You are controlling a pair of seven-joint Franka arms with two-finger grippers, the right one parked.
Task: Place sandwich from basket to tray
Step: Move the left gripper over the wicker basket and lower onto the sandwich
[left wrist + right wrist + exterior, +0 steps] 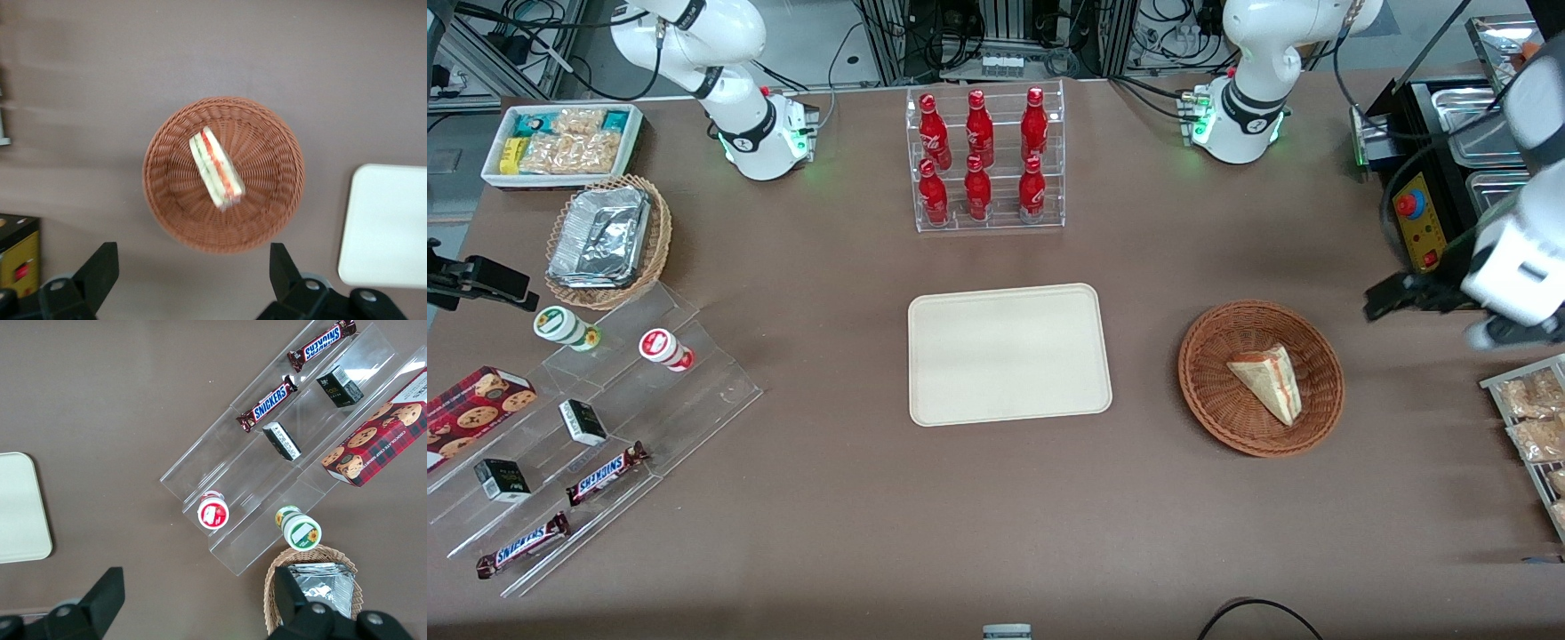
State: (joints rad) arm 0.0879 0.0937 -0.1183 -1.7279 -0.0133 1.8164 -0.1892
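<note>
One sandwich (1267,382) lies in the round brown basket (1209,391), and that is the thing you want. It rests on its side with the red and green filling showing, so the two bread faces are the easy places to pinch. Your gripper (190,277) hangs high above the basket's edge, out toward the working arm's end of the tabletop (827,498). Its two fingers (100,270) are spread wide apart and hold nothing, which is good, because the wedge has to fit between them. The cream tray (1009,354) sits flat and bare near the basket, toward the middle of the tabletop, so the trip should be short. You likely need to move over the sandwich, come down, and turn the fingers to match its long side. Squeeze softly, since the bread looks squashy.
</note>
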